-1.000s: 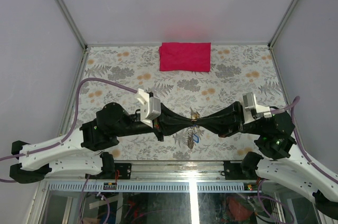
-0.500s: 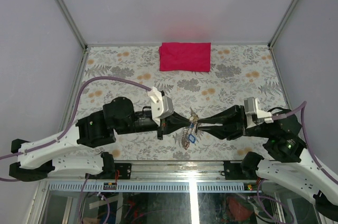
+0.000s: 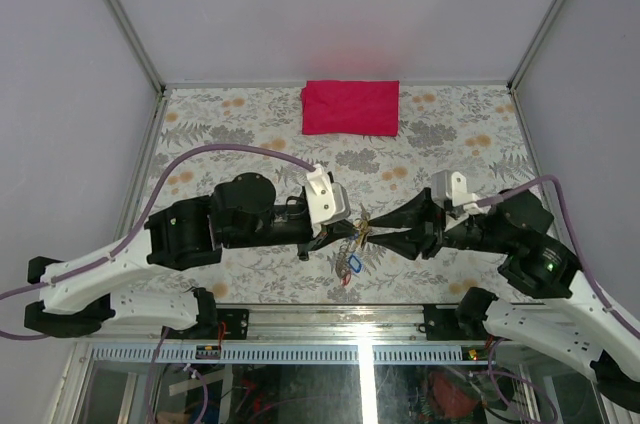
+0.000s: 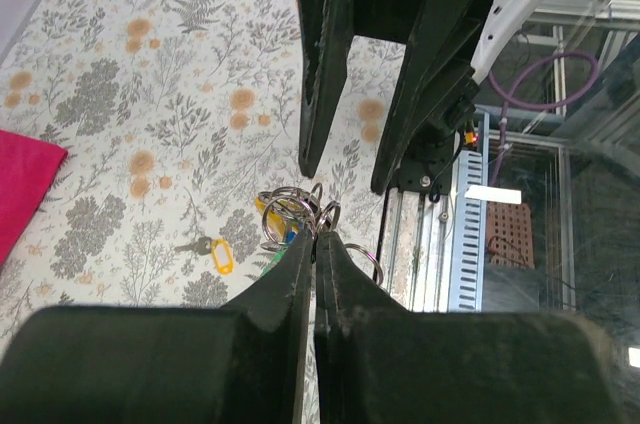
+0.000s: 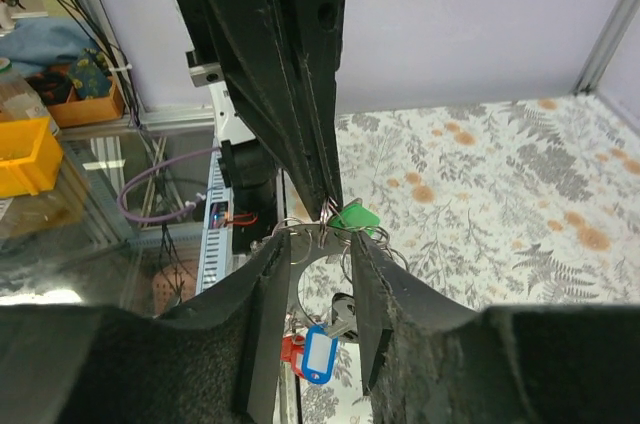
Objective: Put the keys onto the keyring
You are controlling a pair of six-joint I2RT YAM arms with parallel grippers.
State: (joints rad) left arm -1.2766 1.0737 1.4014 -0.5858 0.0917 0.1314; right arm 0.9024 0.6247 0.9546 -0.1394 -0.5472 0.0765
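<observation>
Keys [image 3: 350, 262] with coloured tags hang in a bunch above the near part of the bench [image 3: 230, 124], close behind the metal rail [image 3: 330, 316] along its front edge. They dangle from the keyring [image 5: 300, 232], which is held in the air where the two arms meet. The left pincer [image 3: 357, 228] is pressed together on the keyring wire. The right pincer [image 3: 373, 232] faces it tip to tip, its fingers spread to either side of the ring; whether they touch the wire cannot be told.

The bench is covered with a pale sheet printed with grey ferns and orange flowers. At its far edge a red cloth [image 3: 350, 107] lies flat, well apart from the arms. Plain lilac-grey walls [image 3: 320, 4] close the bench in on three sides, with aluminium posts [image 3: 120, 19] running to the far corners.

The left wrist view shows a yellow-tagged key [image 4: 212, 250] lying loose on the bench, near the hanging rings as that camera sees them; from overhead it shows only in part, just beyond the fingertips. The right wrist view separates the tags: a green tag [image 5: 352, 216] up by the ring, a blue tag [image 5: 318, 359] and a red tag [image 5: 290, 349] lower down. That view also looks past the near edge to a yellow bin [image 5: 22, 159].
</observation>
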